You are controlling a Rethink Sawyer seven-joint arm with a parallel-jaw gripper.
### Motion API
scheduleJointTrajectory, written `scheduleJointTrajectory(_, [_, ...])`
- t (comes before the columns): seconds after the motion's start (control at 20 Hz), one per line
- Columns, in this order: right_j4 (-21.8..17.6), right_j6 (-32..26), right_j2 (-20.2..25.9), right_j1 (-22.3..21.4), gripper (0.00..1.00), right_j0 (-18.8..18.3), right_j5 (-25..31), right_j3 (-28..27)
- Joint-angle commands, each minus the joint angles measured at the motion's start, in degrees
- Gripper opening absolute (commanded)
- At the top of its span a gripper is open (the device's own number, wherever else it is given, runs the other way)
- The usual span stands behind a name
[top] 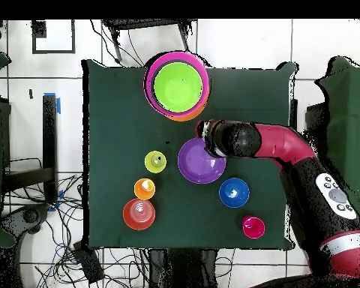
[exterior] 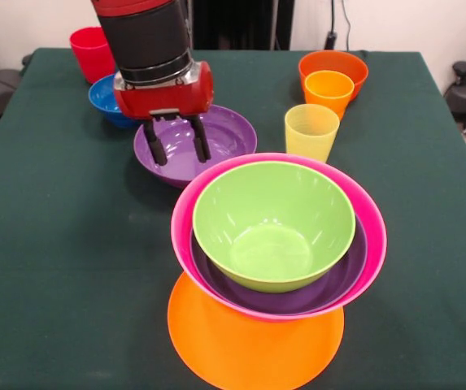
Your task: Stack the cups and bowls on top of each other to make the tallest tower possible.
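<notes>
Tower [exterior: 277, 268] so far: large orange plate [exterior: 253, 345] as base, pink bowl [exterior: 363, 219] on it, a purple bowl [exterior: 330, 284] nested in that, lime green bowl [exterior: 273, 223] on top. It sits at the front view's 6 o'clock.

Step in hand, as I read it: pick the loose purple bowl [exterior: 228, 134]. Gripper [exterior: 179, 140] hangs over it with its fingers spread and nothing held, tips just inside the bowl's rim on the 9 o'clock side in the front view. I'd drop so one finger goes inside the wall and one outside, pinch the rim, lift straight up, and clear the green bowl before going across. It's wider than the green one, so seating may be wobbly.

From the gripper in the front view:
- red-orange bowl [exterior: 354, 65] with the orange-yellow cup [exterior: 328, 91] in front of it, 2 o'clock, well apart
- blue bowl [exterior: 102, 99], 10 o'clock, near
- yellow cup [exterior: 311, 130], 3 o'clock
- red cup [exterior: 91, 50], 11 o'clock
</notes>
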Motion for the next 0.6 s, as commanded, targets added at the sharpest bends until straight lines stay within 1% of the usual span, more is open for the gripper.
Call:
scheduleJointTrajectory(0.05, [-6.1, -19.67, 2.19, 1.11, 1.0, -1.6, 6.9, 1.25])
scheduleJointTrajectory(0.15, [-6.87, -20.51, 2.61, 1.65, 1.0, -2.7, 6.88, 1.37])
scheduleJointTrajectory(0.4, [-8.78, -21.76, 3.31, 3.72, 1.0, -4.36, 6.3, 1.2])
scheduleJointTrajectory(0.6, [-10.19, -22.73, 3.78, 4.56, 1.0, -5.45, 6.24, 0.96])
